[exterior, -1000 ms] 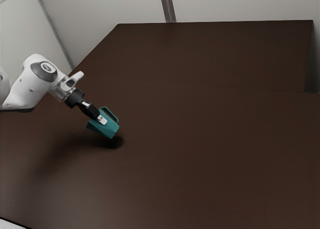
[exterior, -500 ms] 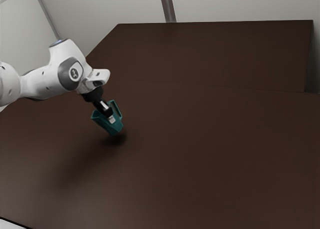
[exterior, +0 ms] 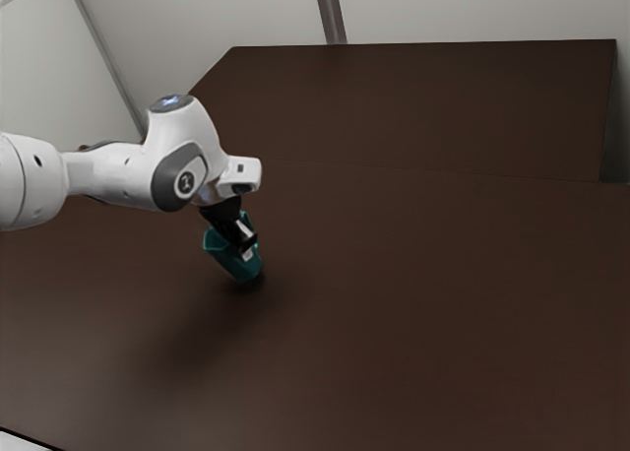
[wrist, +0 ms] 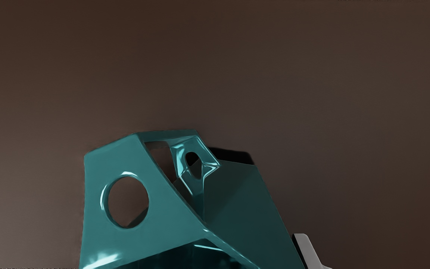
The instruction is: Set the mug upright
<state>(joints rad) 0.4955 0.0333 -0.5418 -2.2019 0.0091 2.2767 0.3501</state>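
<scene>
- On the exterior view's left, between the table's (exterior: 423,303) near and far edges, the mug (exterior: 229,263) is leaning, mouth up and toward the exterior view's left, base toward the right.
- Gripper (exterior: 243,251) is holding the mug by its walls; fingertip (wrist: 307,249) is pressing beside the wall in the wrist view.
- Base is hovering just above or touching down; can't tell which, shadow (exterior: 248,288) is sitting right under it.
- Step, my read: righting in the grip, lean remaining.
- Next move is calling for tipping the mouth toward the exterior view's right until level, then lowering flat, then releasing.
- Risk: letting go while leaning is inviting a topple.
</scene>
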